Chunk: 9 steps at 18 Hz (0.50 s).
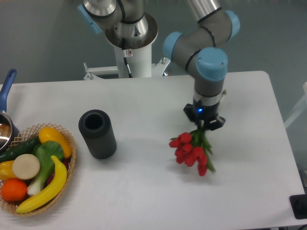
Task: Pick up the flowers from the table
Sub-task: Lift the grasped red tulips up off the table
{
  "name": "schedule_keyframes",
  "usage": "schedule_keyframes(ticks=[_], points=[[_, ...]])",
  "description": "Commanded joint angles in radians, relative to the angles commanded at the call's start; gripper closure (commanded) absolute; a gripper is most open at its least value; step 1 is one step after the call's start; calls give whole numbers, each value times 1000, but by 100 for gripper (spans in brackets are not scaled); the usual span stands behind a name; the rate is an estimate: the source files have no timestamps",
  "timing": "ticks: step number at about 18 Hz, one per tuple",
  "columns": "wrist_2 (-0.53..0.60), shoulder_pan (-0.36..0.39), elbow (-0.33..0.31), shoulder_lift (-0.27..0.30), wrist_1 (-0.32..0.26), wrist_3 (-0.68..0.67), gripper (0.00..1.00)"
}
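Observation:
The flowers (192, 151) are a small bunch of red tulip buds with green stems, right of centre over the white table (144, 191). The buds hang down and to the left, and the stems run up into my gripper (205, 126). The gripper points straight down and is shut on the stem end of the bunch. Its fingertips are partly hidden by the stems and leaves. I cannot tell whether the buds still touch the tabletop.
A black cylinder (97, 134) stands left of centre. A wicker basket (67, 143) with fruit and vegetables sits at the left front, next to a pot with a blue handle (5, 88). The arm's white base (130, 57) stands at the back. A dark object (300, 206) is at the right front corner.

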Motion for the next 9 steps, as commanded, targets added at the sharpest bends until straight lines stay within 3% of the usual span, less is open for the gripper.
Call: schedule_keyframes(ticks=[4, 9], points=[[0, -1, 78, 0, -18, 2, 100], [2, 26, 178, -5, -144, 11, 100]])
